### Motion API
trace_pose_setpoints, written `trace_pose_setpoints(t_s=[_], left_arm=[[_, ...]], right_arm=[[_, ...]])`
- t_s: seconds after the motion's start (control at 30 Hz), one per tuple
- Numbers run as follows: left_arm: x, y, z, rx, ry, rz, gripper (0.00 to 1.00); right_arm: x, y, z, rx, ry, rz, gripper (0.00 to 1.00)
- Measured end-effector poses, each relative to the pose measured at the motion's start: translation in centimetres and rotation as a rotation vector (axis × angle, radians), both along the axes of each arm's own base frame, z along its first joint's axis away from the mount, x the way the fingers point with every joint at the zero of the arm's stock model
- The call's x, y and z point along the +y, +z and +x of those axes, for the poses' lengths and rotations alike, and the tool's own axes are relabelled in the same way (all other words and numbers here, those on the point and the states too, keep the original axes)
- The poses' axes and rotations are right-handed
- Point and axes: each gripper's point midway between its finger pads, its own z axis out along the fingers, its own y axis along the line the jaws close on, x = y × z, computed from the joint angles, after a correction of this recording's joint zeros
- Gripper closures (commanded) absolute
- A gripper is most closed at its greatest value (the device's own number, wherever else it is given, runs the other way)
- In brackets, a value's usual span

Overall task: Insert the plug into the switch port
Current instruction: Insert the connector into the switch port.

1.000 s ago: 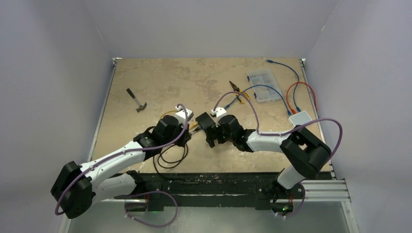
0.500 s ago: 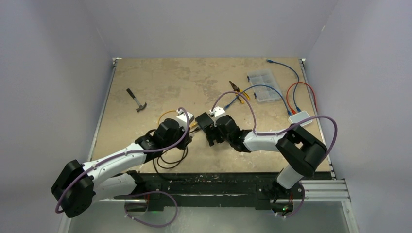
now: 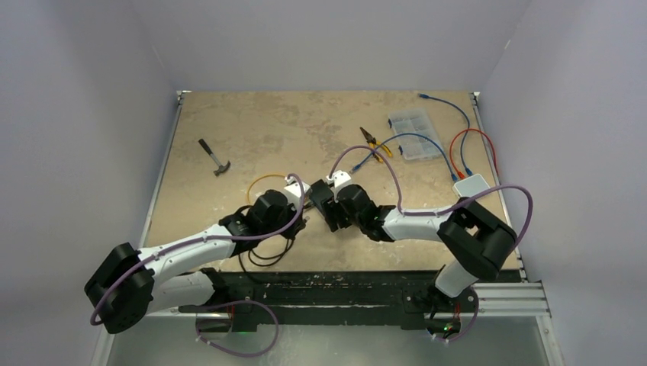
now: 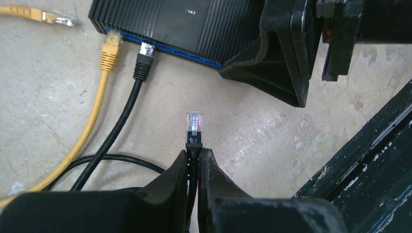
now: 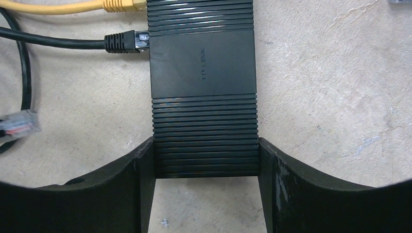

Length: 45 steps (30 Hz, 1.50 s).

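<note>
The black network switch (image 5: 203, 73) lies on the table and also shows in the left wrist view (image 4: 184, 24). My right gripper (image 5: 206, 160) is shut on the switch's near end, one finger on each side. A yellow cable plug (image 4: 111, 46) and a black cable plug (image 4: 144, 56) sit in its blue port face. My left gripper (image 4: 194, 158) is shut on a black cable just behind its clear plug (image 4: 194, 122). The plug points at the port face, a short gap away, right of the plugged black cable. It also shows at the left edge of the right wrist view (image 5: 19, 124).
A hammer (image 3: 214, 158) lies at the left. Pliers (image 3: 375, 142), a clear parts box (image 3: 413, 133), blue and red cables (image 3: 458, 145) and a white box (image 3: 471, 185) are at the back right. Black cable loops (image 3: 267, 248) lie near the front rail.
My left gripper has moved lower with the plug. My right gripper has closed on the switch.
</note>
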Motion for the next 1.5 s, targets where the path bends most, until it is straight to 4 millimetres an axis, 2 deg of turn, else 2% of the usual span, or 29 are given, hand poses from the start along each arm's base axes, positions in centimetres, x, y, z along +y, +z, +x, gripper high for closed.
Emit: trace_pose_setpoints(t_s=[0.2,0.4,0.53,0.93,1.23,1.5], left_arm=[[-0.7,-1.0,-1.0,0.013,-0.041,0.035,1.00],[-1.2,-1.2,-1.5,-0.003,-0.052,0.054,1.00],[-1.4,-1.1,-1.3,-0.019,-0.051,0.073,1.00],[-1.6,0.3,0.5,-0.095,0.018,0.049,1.00],[-1.7,-0.9,0.6,-0.076,0.018,0.076,1.00],[-1.7,-1.1,0.6,-0.072,0.019,0.079,1.00]], right_arm=[[0.0,1.2,-0.5,0.002,0.015,0.018,1.00],[0.9,4.1,-1.0,-0.018,0.059,0.097,1.00],[1.2,4.9,-1.3,-0.022,0.079,0.125,1.00],[0.8,3.9,-2.3,0.001,0.102,0.127,1.00],[1.2,4.0,-2.6,0.007,0.128,0.149,1.00],[1.4,3.9,-2.8,0.009,0.139,0.159,1.00]])
